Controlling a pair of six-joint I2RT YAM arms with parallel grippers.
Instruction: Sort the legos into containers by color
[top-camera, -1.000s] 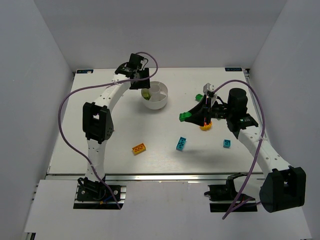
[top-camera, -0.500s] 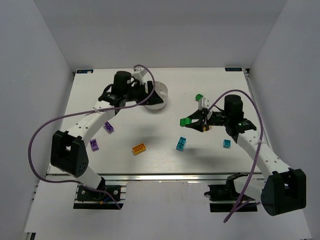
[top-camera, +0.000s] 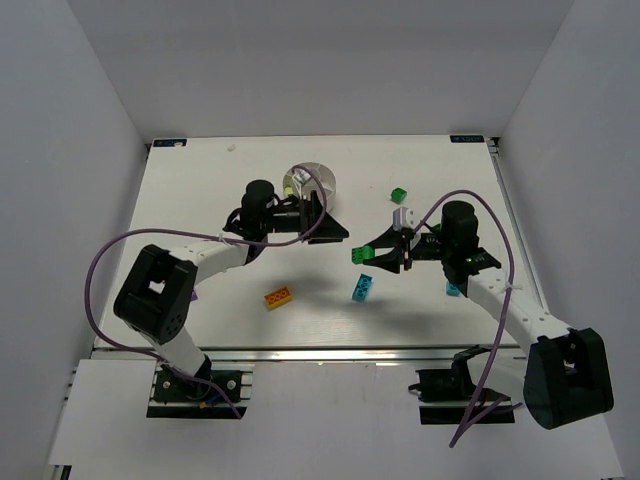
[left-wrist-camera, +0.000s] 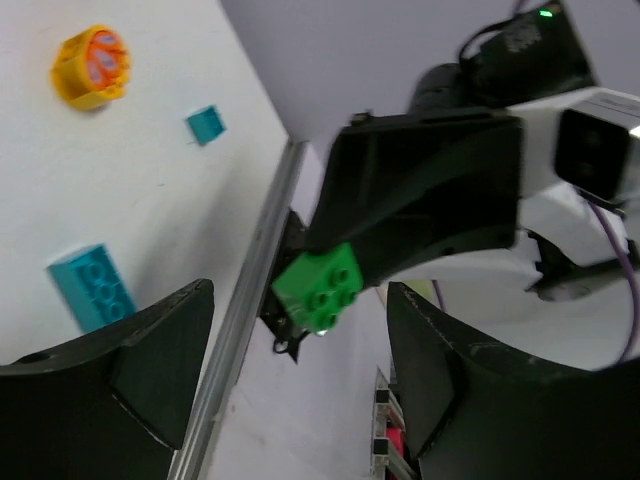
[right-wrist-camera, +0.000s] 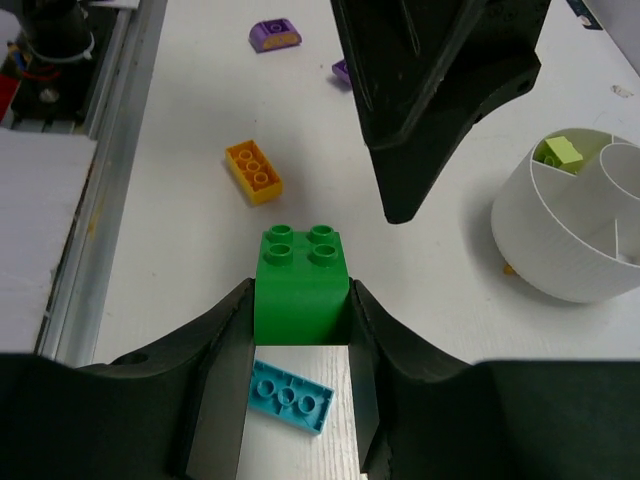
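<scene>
My right gripper (top-camera: 366, 255) is shut on a green lego (right-wrist-camera: 300, 278) and holds it above the table, over a cyan lego (right-wrist-camera: 290, 397). My left gripper (top-camera: 335, 228) is open and empty, hanging close to the left of the green lego and facing it (left-wrist-camera: 320, 287). The white bowl (right-wrist-camera: 560, 250) stands behind, with a lime lego (right-wrist-camera: 560, 152) in one compartment. In the top view the left arm partly hides the bowl (top-camera: 318, 175). On the table lie an orange lego (top-camera: 278, 297), a cyan lego (top-camera: 362, 288) and another green lego (top-camera: 398, 195).
Two purple legos (right-wrist-camera: 276, 35) lie at the left side of the table. A round yellow-orange piece (left-wrist-camera: 92, 66) and a small cyan lego (left-wrist-camera: 205, 124) lie under the right arm. The table's metal front rail (left-wrist-camera: 235, 330) runs along the near edge.
My left arm has swung from the bowl down toward the table's middle, its open gripper now facing the right gripper. My right gripper has shifted slightly left with the green lego.
</scene>
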